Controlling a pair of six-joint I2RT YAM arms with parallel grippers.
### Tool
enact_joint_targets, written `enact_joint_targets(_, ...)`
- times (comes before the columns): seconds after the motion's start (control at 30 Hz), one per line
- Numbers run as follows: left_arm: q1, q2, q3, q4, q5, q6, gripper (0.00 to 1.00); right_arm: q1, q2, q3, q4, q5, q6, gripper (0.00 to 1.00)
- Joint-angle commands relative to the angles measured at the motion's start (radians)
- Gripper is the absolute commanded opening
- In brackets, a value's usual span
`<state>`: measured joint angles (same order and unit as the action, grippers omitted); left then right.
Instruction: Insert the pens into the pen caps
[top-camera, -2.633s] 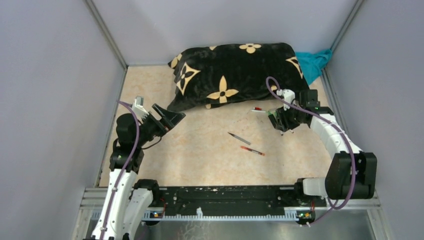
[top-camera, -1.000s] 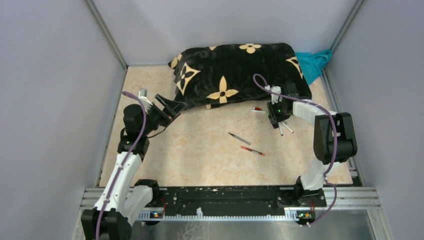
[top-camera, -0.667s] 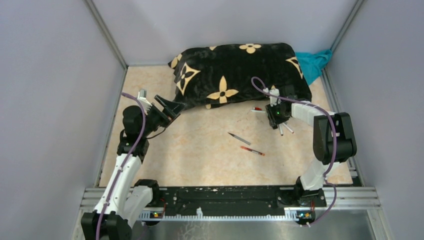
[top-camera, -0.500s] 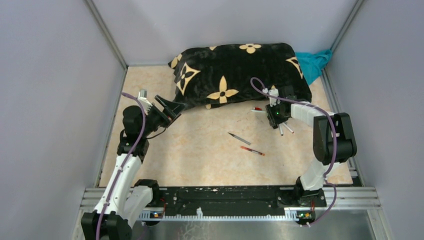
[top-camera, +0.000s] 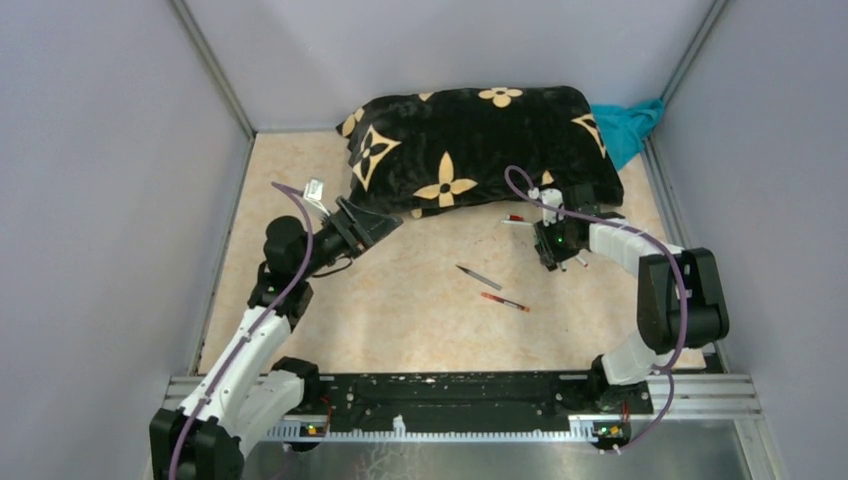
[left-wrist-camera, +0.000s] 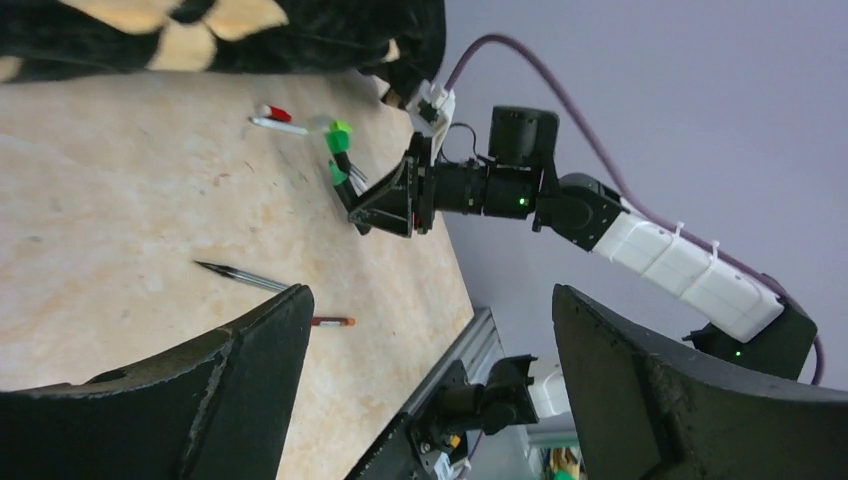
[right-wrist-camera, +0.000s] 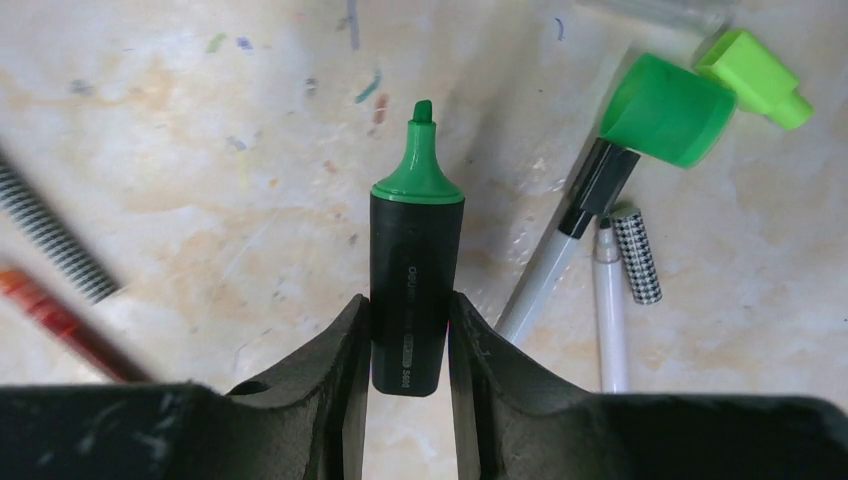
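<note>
From the near edge my left arm (top-camera: 250, 340) climbs off its base with the elbow bent and leans in over the surface (top-camera: 400, 320). Its left end effector (top-camera: 372, 224) hangs spread wide and holds nothing, just short of the front corner of the black flowered pillow (top-camera: 470, 140). A red pen (top-camera: 503, 301) and a grey pen (top-camera: 478, 277) lie loose mid-surface. My right arm (top-camera: 665, 300) stands up from its base, folds at the elbow and runs its forearm leftward, wrist turned down. The right end effector (right-wrist-camera: 408, 305) pinches a stubby black marker (right-wrist-camera: 412, 270) by the rear of its barrel, with the green tip pointing away. White print runs along the barrel, but I can't read it. Beyond the tip and to one side, a wide green cap (right-wrist-camera: 667, 110) lies against the end of a white pen (right-wrist-camera: 545, 285). A second white pen (right-wrist-camera: 610, 330) and a small checkered cap (right-wrist-camera: 637, 255) sit beside it.
</note>
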<state>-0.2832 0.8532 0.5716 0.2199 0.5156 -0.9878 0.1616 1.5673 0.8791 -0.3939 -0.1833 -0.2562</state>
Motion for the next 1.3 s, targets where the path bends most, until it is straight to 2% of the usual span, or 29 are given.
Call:
enact_joint_targets(0.0, -0.135, 0.084, -0.034, 0.170, -0.089, -0.004, 0.93, 0.010, -0.149, -0.015, -0.003, -0.138, 0.008, 0.09)
enact_joint_targets(0.17, -0.258, 0.242, -0.022, 0.293, -0.140, -0.052, 0.89, 0.010, -0.226, 0.000, -0.049, -0.375, -0.021, 0.06)
enact_joint_targets(0.27, -0.321, 0.323, 0.013, 0.335, -0.184, -0.072, 0.83, 0.011, -0.254, 0.035, -0.100, -0.523, -0.040, 0.06)
enact_joint_targets(0.43, -0.404, 0.488, 0.104, 0.369, -0.217, -0.096, 0.74, 0.017, -0.281, 0.106, -0.147, -0.669, -0.040, 0.06)
enact_joint_targets(0.63, -0.501, 0.639, 0.225, 0.366, -0.306, -0.073, 0.72, 0.038, -0.297, 0.106, -0.100, -0.725, 0.033, 0.06)
enact_joint_targets(0.83, -0.545, 0.715, 0.294, 0.340, -0.383, -0.065, 0.68, 0.042, -0.314, 0.098, -0.090, -0.743, 0.049, 0.06)
enact_joint_targets(1.03, -0.560, 0.759, 0.343, 0.297, -0.427, -0.052, 0.55, 0.051, -0.321, 0.095, -0.080, -0.759, 0.063, 0.06)
enact_joint_targets(1.17, -0.566, 0.792, 0.367, 0.294, -0.414, -0.046, 0.38, 0.057, -0.324, 0.089, -0.076, -0.754, 0.063, 0.05)
enact_joint_targets(1.27, -0.573, 0.811, 0.382, 0.293, -0.386, -0.046, 0.33, 0.058, -0.325, 0.089, -0.074, -0.742, 0.064, 0.06)
